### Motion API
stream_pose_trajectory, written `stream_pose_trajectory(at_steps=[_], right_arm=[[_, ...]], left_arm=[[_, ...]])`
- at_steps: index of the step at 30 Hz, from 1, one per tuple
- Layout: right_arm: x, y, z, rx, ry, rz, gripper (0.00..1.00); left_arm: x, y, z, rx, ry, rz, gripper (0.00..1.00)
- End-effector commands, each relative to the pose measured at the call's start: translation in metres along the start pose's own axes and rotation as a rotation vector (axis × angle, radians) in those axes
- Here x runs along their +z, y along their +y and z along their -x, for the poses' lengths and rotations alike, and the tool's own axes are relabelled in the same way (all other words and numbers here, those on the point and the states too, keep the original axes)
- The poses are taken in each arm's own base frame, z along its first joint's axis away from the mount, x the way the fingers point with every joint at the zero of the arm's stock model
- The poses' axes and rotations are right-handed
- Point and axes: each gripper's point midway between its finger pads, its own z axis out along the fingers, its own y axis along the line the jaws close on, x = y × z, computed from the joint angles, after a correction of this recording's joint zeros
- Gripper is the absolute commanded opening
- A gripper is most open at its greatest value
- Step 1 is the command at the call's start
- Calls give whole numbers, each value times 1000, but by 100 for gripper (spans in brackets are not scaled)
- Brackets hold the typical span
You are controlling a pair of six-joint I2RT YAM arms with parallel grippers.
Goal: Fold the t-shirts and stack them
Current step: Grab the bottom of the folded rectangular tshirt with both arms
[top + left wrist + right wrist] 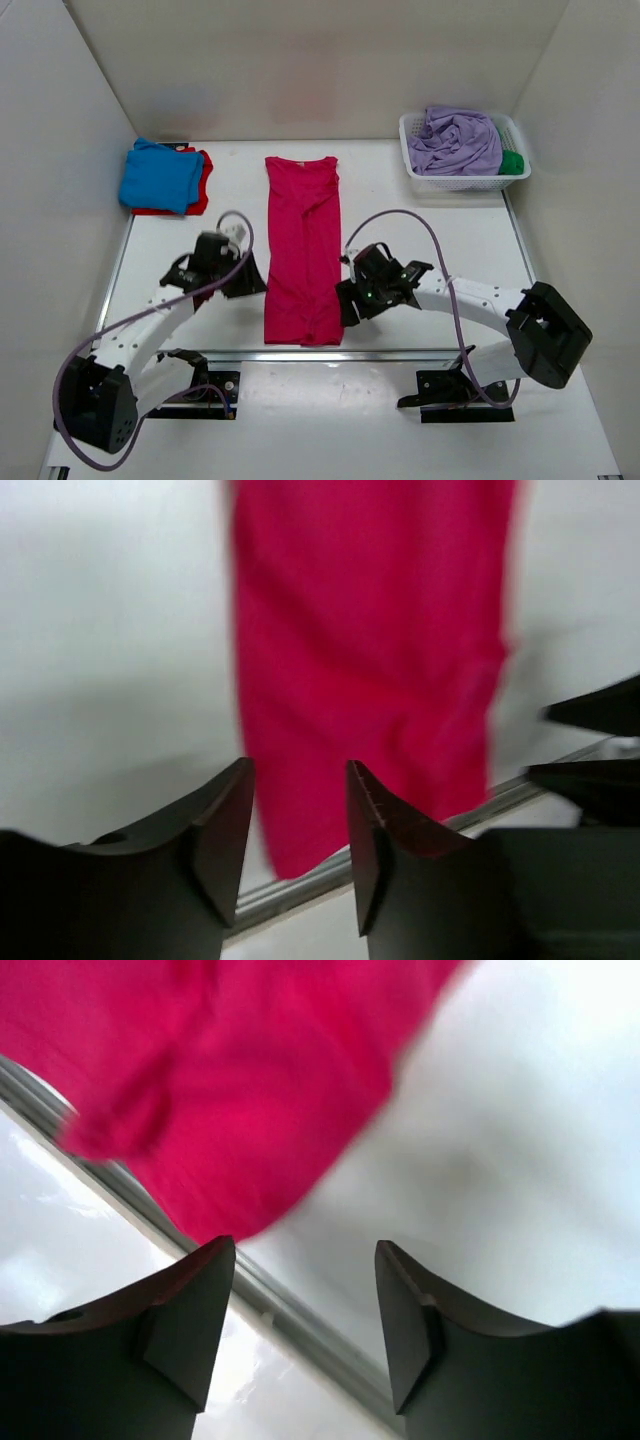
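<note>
The left claw (298, 780) has its two dark fingers apart with nothing between them. It hangs just off the left edge of the crimson-pink t-shirt (370, 630), near the shirt's lower end, and its tips point toward the cloth without gripping it. In the overhead view this left claw (248, 280) sits just beside the shirt's left long edge. The right claw (305, 1260) is likewise spread and empty, and the bare white surface (500, 1160) shows through the gap. The shirt's near corner (200, 1060) lies up and to the left of its fingers. From above, the right claw (350, 298) stands just beside the shirt's right long edge, roughly opposite the left one, so the two flank the lower half of the garment.

The crimson-pink t-shirt (302, 250) lies flat on the surface (430, 240) as a long narrow strip, with the neck end far from the arms. Its bottom hem lies close to the metal strip (400, 352) that crosses the near side.

At the far left the bright blue t-shirt (158, 175) lies folded on top of the red t-shirt (203, 190), whose edge shows on the right and below. At the far right the white basket (462, 183) holds the crumpled lavender t-shirt (455, 140), with the green t-shirt (512, 163) showing at its right end.
</note>
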Motion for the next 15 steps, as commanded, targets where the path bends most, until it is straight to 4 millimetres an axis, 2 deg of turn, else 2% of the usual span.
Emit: stream_pose_trajectory(at_steps=[1,3,6,8,11,15], right_arm=[[0,5,-10,163,-47,-58,58],[5,11,-21,201,-47,-59,61],[12,18,-31,232,-42,-79,61],[15,22,-31,235,-34,-88,60],[21,30,-27,235,-28,-109,59],[26,30,-25,242,-28,-146,58]], left_arm=[[0,27,-56,-39,50,79,54],[2,32,-80,-50,86,81,54],[4,35,-98,-45,115,84,55],[2,31,-97,-27,106,101,56],[2,36,-100,-48,102,126,56],[2,35,-101,-50,106,132,58]])
